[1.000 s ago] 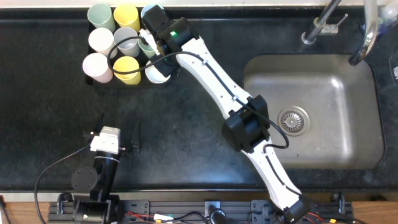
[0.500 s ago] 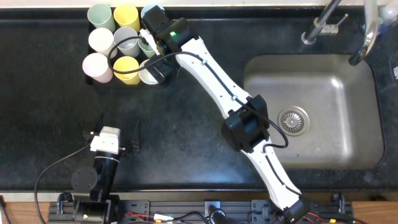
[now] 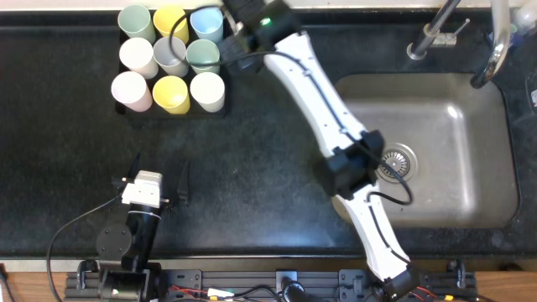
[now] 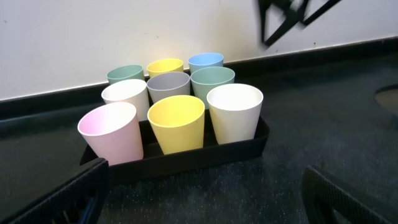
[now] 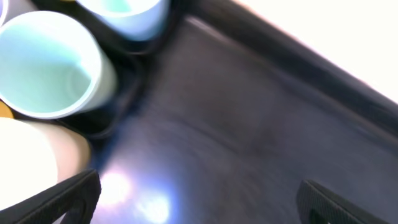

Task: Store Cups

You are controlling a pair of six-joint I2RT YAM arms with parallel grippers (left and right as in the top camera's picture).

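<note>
Several pastel cups stand upright in a black tray (image 3: 159, 114) (image 4: 186, 163) at the counter's back left. The white cup (image 3: 207, 90) (image 4: 234, 113) (image 5: 25, 162) fills the front right slot, with a green cup (image 3: 203, 56) (image 5: 46, 62) and a blue cup (image 3: 206, 23) (image 5: 124, 12) behind it. My right gripper (image 3: 237, 49) (image 5: 199, 199) hangs open and empty just right of the tray, above bare counter. It appears as dark fingers (image 4: 280, 18) in the left wrist view. My left gripper (image 3: 159, 172) (image 4: 205, 205) stands open and empty in front of the tray, facing it from a distance.
A steel sink (image 3: 453, 126) takes up the right side, with a faucet (image 3: 436, 29) behind it. The right arm stretches diagonally across the counter's middle. Dark counter lies bare between the tray and the left gripper.
My right gripper let go of the white cup in the tray's front right slot, then rose and swung away to the right of the tray. The left arm stayed put.
</note>
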